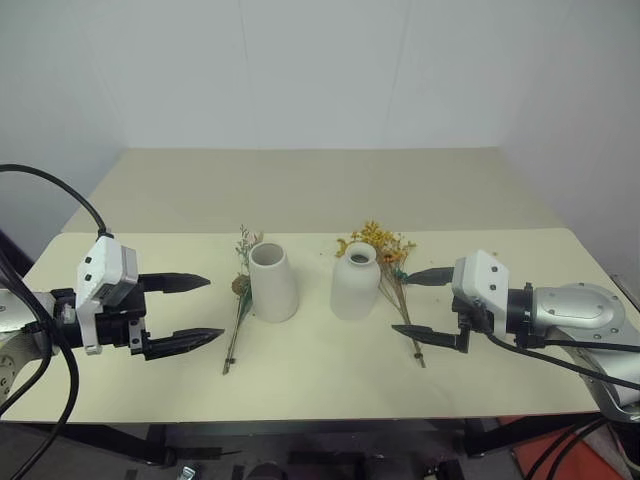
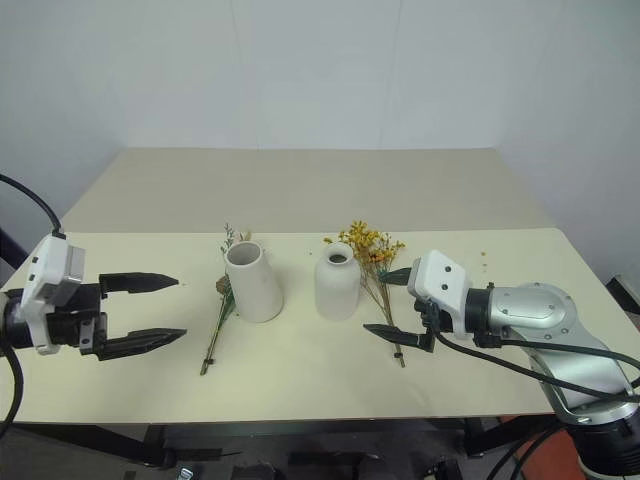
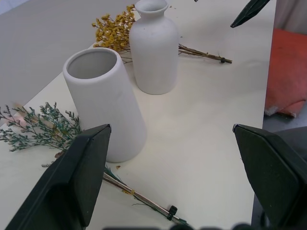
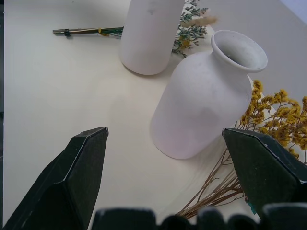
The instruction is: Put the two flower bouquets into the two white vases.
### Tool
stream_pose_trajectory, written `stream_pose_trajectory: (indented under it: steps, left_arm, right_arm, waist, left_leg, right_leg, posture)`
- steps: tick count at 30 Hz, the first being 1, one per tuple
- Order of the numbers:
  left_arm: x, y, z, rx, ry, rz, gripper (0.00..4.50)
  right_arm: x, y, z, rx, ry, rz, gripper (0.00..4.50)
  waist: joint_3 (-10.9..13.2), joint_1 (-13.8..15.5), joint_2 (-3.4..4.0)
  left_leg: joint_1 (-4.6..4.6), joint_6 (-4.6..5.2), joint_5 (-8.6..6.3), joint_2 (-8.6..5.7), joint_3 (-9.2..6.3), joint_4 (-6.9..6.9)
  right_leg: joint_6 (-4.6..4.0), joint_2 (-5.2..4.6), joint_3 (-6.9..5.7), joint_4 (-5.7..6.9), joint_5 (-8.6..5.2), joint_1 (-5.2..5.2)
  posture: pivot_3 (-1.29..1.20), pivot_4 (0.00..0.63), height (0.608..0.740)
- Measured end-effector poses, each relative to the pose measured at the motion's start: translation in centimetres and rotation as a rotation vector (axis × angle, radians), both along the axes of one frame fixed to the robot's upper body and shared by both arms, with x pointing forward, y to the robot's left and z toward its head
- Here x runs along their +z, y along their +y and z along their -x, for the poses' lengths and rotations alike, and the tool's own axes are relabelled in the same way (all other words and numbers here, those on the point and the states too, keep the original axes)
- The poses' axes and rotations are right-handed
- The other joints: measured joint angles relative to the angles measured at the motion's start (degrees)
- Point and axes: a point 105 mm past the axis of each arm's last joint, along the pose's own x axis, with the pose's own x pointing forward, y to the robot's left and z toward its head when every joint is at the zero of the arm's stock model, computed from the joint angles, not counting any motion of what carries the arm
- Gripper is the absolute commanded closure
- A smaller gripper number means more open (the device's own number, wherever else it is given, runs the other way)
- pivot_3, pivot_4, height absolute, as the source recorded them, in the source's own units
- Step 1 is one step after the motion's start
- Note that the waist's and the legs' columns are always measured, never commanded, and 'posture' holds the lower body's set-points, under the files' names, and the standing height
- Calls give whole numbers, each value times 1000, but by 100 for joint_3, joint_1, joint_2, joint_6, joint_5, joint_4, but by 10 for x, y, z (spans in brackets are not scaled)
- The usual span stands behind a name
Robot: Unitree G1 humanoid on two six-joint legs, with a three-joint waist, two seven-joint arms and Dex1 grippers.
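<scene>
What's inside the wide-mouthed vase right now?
Nothing visible: the tapered vase shows a bare white inner wall below its rim, no stems. Its bottom is hidden. The grey-green bunch lies on the table beside it.

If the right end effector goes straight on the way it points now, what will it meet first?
Probably the bottle vase: it stands centred between the open fingers of the right end effector, with the yellow bouquet lying beside it. Depth is unclear, so the lower finger may brush the bouquet's stems first.
</scene>
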Motion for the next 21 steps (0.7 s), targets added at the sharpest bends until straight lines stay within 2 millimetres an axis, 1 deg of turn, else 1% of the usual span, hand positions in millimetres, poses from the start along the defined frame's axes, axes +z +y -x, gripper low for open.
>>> stream_pose_trajectory:
  steps: [3,9,14,17,21]
  left_arm:
    - [3,-2,-4,-5,-16,-5,61]
    - [0,-4,-4,-17,-4,-9,61]
    - [5,-7,-7,-34,-28,-13,61]
    - [15,-14,-15,-62,-61,-6,61]
    - [31,-35,-32,-120,-68,-34,61]
  right_arm:
    - [-2,-1,0,-1,13,7,0]
    - [-5,-2,-1,-19,41,13,0]
    - [-6,-8,-5,-90,86,35,0]
    - [-3,-11,-17,-191,163,36,0]
    - [1,-11,-30,-280,256,8,0]
  waist:
    - [0,1,0]
    - [0,-7,0]
    - [0,1,0]
    - [0,-3,0]
    - [0,22,-1]
  left_leg:
    - [0,0,0,0,0,0]
    - [-1,0,0,0,0,0]
    - [0,0,0,0,0,0]
    - [-1,-1,1,0,-1,1]
    - [-4,-1,1,-2,-5,1]
  right_leg:
    - [0,0,0,1,0,1]
    - [-2,0,0,0,1,-1]
    - [0,0,0,2,0,0]
    - [-2,2,0,2,2,-3]
    - [-4,4,-2,3,3,-1]
  posture:
    - [0,150,740]
    - [0,150,740]
    - [0,150,740]
    - [0,150,740]
    - [0,150,740]
